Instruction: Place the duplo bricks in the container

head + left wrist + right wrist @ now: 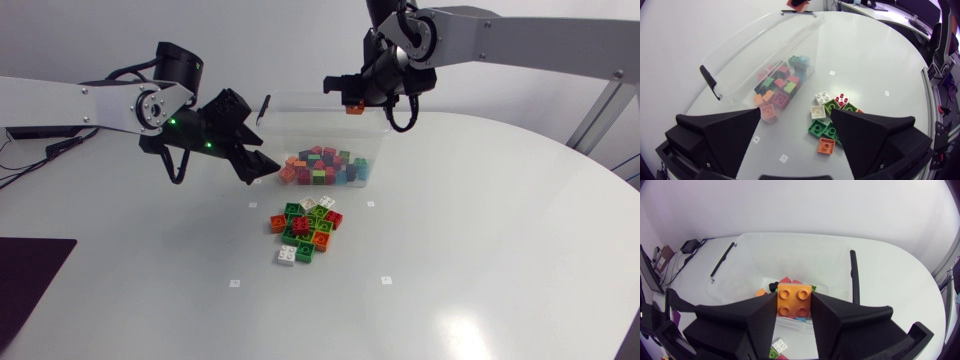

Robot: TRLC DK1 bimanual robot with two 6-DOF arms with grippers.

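At the left, beside the clear container [372, 135], the left gripper [258, 165] is held spread, empty. Nearer, a pile of duplo bricks [305, 228] is seen on the table [480, 250] (others lie inside the container). Above its far rim, an orange brick [794, 299] is clamped by the right gripper [795, 306].

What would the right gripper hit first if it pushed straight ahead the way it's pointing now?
The right gripper, shut on an orange brick, would probably meet the piled bricks in the container first; depth is unclear.
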